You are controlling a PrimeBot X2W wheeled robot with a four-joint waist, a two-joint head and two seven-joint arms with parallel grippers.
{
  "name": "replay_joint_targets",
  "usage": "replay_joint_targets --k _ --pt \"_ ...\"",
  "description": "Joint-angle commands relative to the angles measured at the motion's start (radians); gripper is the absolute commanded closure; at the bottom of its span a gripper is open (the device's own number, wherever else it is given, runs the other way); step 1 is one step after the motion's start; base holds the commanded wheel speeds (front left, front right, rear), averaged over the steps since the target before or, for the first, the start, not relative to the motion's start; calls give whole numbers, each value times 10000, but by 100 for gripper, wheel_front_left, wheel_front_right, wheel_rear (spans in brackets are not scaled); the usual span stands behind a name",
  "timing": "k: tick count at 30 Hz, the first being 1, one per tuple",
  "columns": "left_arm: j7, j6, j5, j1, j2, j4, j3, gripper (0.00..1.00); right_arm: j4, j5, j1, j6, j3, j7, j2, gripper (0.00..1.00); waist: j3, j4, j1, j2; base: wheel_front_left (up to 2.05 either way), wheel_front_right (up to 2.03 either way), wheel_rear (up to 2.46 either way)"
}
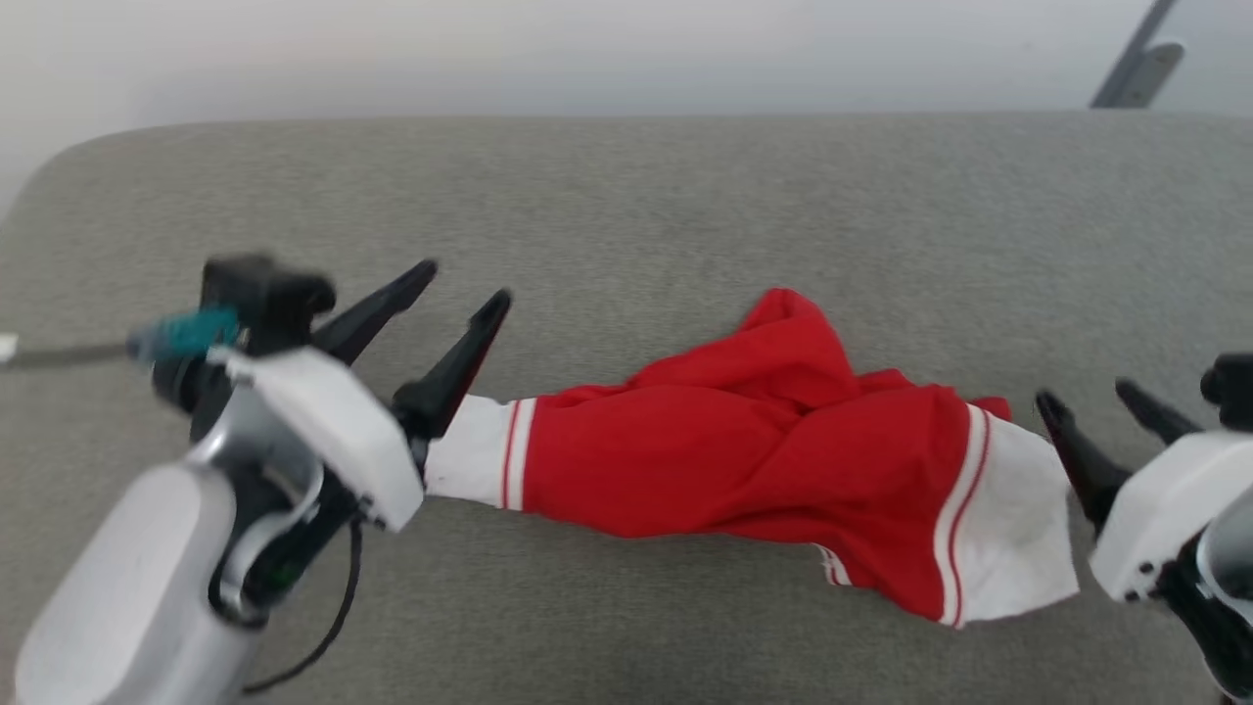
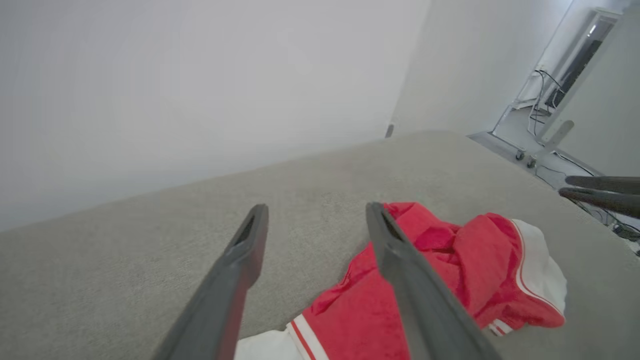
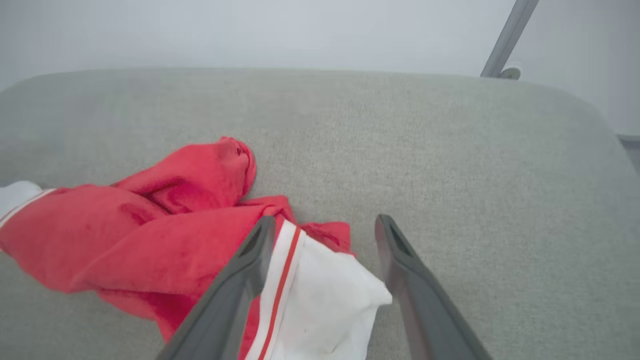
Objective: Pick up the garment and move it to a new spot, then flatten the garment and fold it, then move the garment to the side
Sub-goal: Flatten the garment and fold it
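Note:
The garment (image 1: 744, 460), red with white sleeves and red-and-white striped bands, lies stretched out and rumpled across the grey cushion (image 1: 626, 196). My left gripper (image 1: 468, 278) is open above its left white sleeve end, with nothing between the fingers. My right gripper (image 1: 1087, 394) is open just right of the right white sleeve, also holding nothing. In the left wrist view the garment (image 2: 450, 270) lies past my open left gripper (image 2: 317, 212). In the right wrist view the white sleeve of the garment (image 3: 320, 300) lies below the open right gripper (image 3: 325, 222).
The cushion's far edge meets a pale wall (image 1: 587, 49). A grey metal leg (image 1: 1136, 59) stands at the back right. In the left wrist view a stand with cables (image 2: 555, 95) sits on the floor beyond the cushion's right end.

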Motion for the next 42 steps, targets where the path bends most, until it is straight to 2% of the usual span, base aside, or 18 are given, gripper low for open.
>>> replay_joint_targets --k 1,8,12,13,19,24,32,40,41,42 --pt "401 -23 -285 -489 136 7 -260 0 -34 -150 -155 1 40 -448 187 0 141 -296 0 0 0 0 0" --pt "2159 -27 -1483 -2264 458 818 -1386 0 155 -964 -692 -1 348 -2921 805 0 405 -1009 0 0 0 0 0" --pt "3009 -28 -1975 -3116 396 1408 -2070 0 469 -1593 -1020 1 323 -4424 1236 0 514 -1365 0 0 0 0 0" --pt "3009 -28 -1975 -3116 396 1408 -2070 0 469 -1593 -1020 1 323 -4424 1236 0 514 -1365 0 0 0 0 0" --pt "4101 -28 -2431 -4047 215 2257 -3110 0 1039 -2216 -1372 -1 382 -6139 1643 0 719 -1823 0 0 0 0 0" --pt "4544 -29 -2607 -4534 47 3091 -3646 0 1475 -2253 -1640 1 571 -6705 1808 0 1050 -2163 0 0 0 0 0" --pt "4939 -29 -2561 -5019 -215 4352 -4341 0 1973 -2120 -2094 1 818 -6965 1882 0 1608 -2533 0 0 0 0 0" --pt "4637 -16 -2166 -5105 -445 5606 -5115 0 2329 -2099 -2412 1 982 -7109 1892 0 1907 -2600 0 0 0 0 0" --pt "4579 -16 -2222 -5110 -519 5793 -5158 31 2353 -2111 -2424 1 998 -7118 1893 0 1927 -2577 0 0 0 0 0" --pt "4512 -16 -2265 -5152 -575 5989 -5178 95 2382 -2106 -2432 1 1017 -7139 1893 0 1939 -2555 0 0 0 0 0"
